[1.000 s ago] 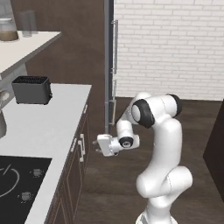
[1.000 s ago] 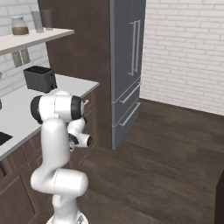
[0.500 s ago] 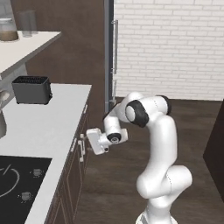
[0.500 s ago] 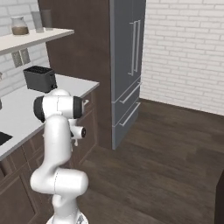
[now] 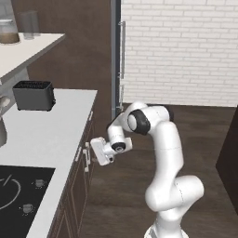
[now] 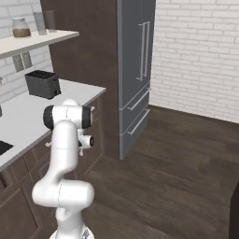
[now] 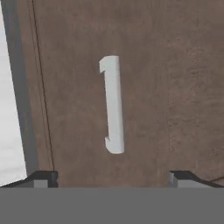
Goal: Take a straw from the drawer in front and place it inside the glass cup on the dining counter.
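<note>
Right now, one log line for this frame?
phase: reaching for drawer | gripper: open, empty, facing handle | drawer: closed | arm: low beside counter

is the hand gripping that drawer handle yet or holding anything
Nothing is held. The hand is open, its fingertips spread wide on either side of the pale handle on the drawer front, not touching it.

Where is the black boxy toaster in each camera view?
Left base view: black boxy toaster at upper left, on the white worktop.
Right base view: toaster at upper left, on the same worktop, under the shelf.
Hand view: looks close-up at the dark brown wooden drawer and its pale bar handle.
Shared landmark: tall grey fridge beyond the worktop's far end.
</note>
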